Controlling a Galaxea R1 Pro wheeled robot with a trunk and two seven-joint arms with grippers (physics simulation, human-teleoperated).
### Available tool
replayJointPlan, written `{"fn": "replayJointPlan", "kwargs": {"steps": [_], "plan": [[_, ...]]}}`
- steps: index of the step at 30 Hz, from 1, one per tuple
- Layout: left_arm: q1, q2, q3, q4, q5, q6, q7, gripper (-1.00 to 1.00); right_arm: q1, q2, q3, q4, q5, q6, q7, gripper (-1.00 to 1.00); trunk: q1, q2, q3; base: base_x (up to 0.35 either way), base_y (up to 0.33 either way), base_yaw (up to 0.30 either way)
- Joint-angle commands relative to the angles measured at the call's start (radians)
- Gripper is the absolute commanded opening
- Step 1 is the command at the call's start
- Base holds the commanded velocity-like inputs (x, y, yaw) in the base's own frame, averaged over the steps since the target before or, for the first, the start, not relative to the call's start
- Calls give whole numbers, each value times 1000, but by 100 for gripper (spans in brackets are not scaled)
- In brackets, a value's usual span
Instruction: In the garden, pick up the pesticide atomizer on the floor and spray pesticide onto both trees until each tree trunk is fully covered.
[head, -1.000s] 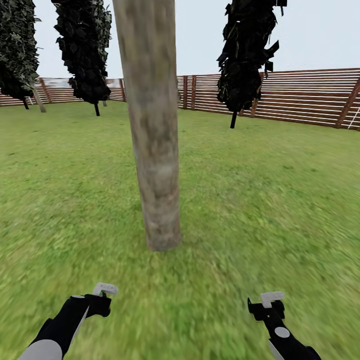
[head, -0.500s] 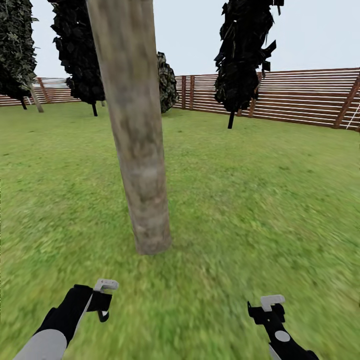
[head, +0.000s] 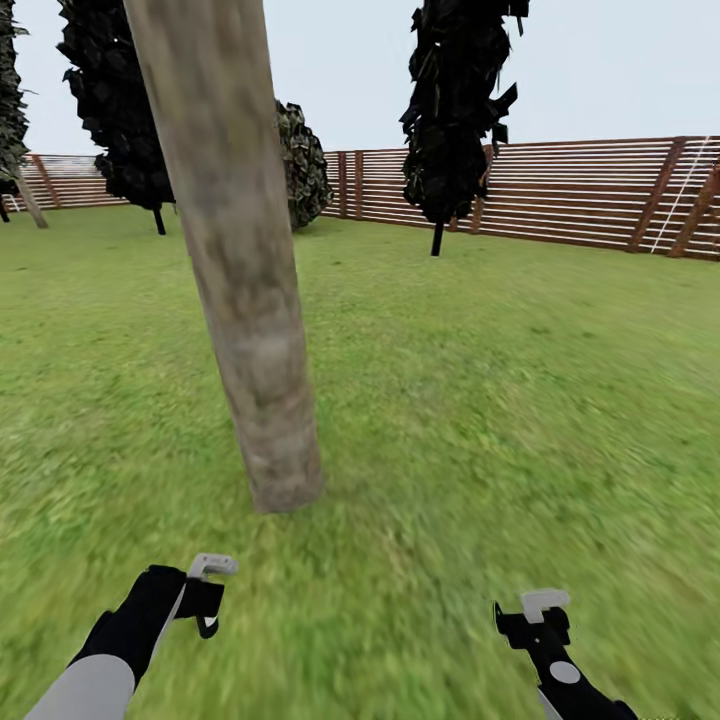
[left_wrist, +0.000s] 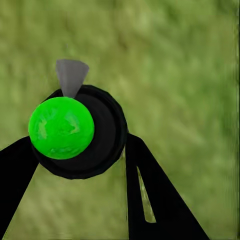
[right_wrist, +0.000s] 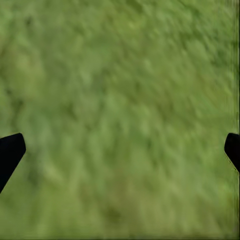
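Observation:
A thick mottled grey-brown tree trunk (head: 250, 330) rises from the lawn just ahead of me, slightly left of centre, its crown out of view. My left gripper (head: 205, 598) hovers low over the grass in front of the trunk's base. In the left wrist view it is shut on the pesticide atomizer (left_wrist: 75, 131), a black round body with a bright green cap and a grey nozzle, held between the dark fingers (left_wrist: 145, 185). My right gripper (head: 535, 612) hangs at the lower right, open, with only grass between its fingertips (right_wrist: 10, 152).
A brown slatted wooden fence (head: 590, 195) runs along the back. Narrow near-black cypresses (head: 455, 110) (head: 110, 110) and a dark bush (head: 300, 165) stand before it. Green lawn (head: 500, 400) stretches to the right of the trunk.
The whole picture has shifted: the trunk now sits further left and leans, so the camera has moved. The left arm has risen slightly. The right gripper looks unchanged.

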Motion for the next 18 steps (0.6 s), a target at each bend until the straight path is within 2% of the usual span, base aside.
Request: {"fn": "replayJointPlan", "kwargs": {"steps": [1, 5, 8, 11, 14, 17, 18], "plan": [[0, -1, 4, -4, -11, 3, -10, -100, -1, 0, 9, 1, 7, 0, -10, 100, 0, 0, -1, 238, -96, -299], [-1, -1, 4, -9, -10, 3, -10, -100, -1, 0, 8, 1, 7, 0, -10, 100, 0, 0, -1, 268, -145, -300], [0, -1, 6, -9, -10, 3, -10, -100, -1, 0, 8, 1, 7, 0, -10, 100, 0, 0, -1, 102, -58, -270], [-1, 1, 6, -11, -10, 3, -10, -100, -1, 0, 9, 1, 7, 0, -10, 100, 0, 0, -1, 13, -7, -66], [-2, 10, 11, -81, -9, 16, -16, -100, -1, 0, 9, 1, 7, 0, -10, 100, 0, 0, -1, 1, -1, -7], [-1, 25, 13, -107, -11, 22, -19, -100, -1, 0, 9, 1, 7, 0, -10, 100, 0, 0, -1, -37, 0, -1], [-1, 19, 12, -116, -10, 23, -19, -100, -1, -1, 8, 1, 8, 0, -10, 100, 0, 0, -1, -312, 0, 0]]}}
